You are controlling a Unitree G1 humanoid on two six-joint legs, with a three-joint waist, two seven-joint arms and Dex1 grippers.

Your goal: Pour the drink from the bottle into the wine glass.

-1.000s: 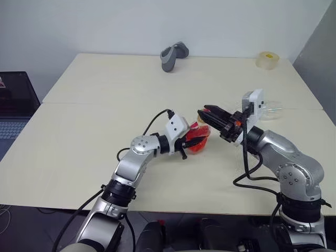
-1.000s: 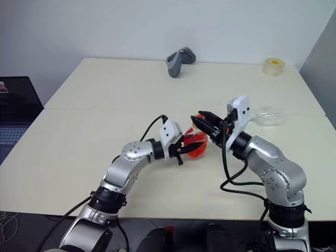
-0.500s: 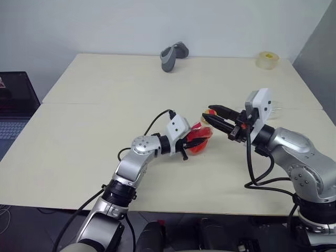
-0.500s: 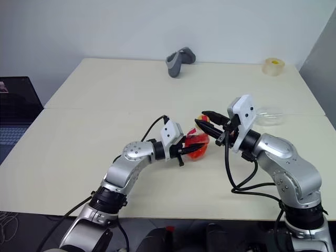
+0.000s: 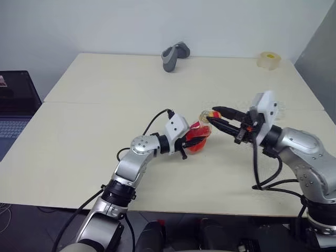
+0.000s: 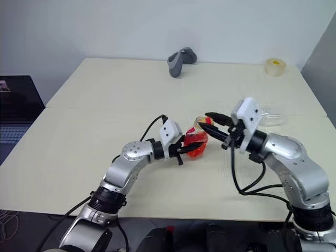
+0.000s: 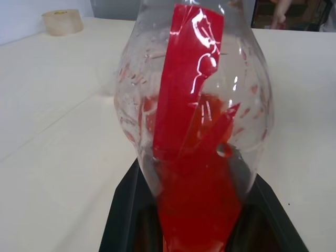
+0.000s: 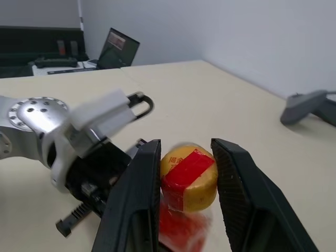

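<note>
The bottle's yellow-and-red cap (image 8: 189,176) carried small red characters on its yellow part, beside the red band, too small and blurred to read. No other text, label or number was legible anywhere.

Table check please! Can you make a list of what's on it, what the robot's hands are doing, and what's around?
Surface: pale table, two tops joined by a seam.
Job's things: bottle with red drink held by the left gripper; yellow-and-red cap still on; wine glass lying on its side behind the right arm.
Clutter: grey handheld device, tape roll, both at the far edge.
Grippers: left gripper shut on bottle; right gripper fingers either side of the cap.
Cables: black cable looping over the left arm.
Surroundings: laptop off the table's left.
</note>
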